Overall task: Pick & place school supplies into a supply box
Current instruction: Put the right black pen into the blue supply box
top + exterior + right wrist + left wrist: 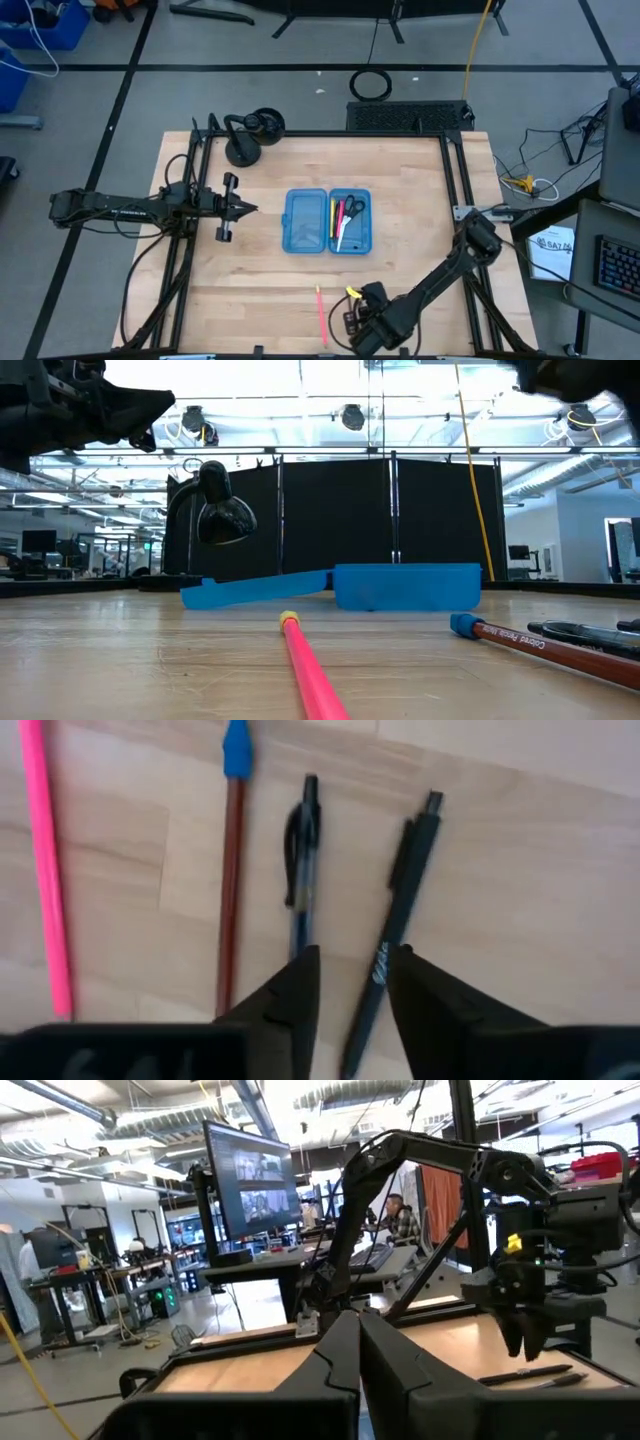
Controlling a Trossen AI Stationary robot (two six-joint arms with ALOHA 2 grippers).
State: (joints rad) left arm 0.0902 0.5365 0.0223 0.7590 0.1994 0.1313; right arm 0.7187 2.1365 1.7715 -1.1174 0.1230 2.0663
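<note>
The supply box (328, 221) lies open at the middle of the table (420, 200) in the high view, its 2 blue halves side by side; the right half holds scissors (352, 208) and slim items. A pink pencil (321, 313) lies near the front edge. The right gripper (362, 312) hangs low just beside it, and the left gripper (247, 208) waits left of the box, fingers pressed together.

In the low view the box (405, 586) sits beyond the pink pencil (312, 668); a brown pencil with a blue cap (545, 647) and a dark pen (585, 631) lie to the right.

In the left wrist view its own fingers (345, 1355) meet at a point; the right gripper (525, 1330) hangs above a pen (530, 1374).

In the right wrist view, the gripper (352, 990) is slightly spread around a black pen (400, 920), not touching it. Beside it lie a dark blue pen (302, 870), the brown pencil (233, 870) and the pink pencil (47, 870).
</note>
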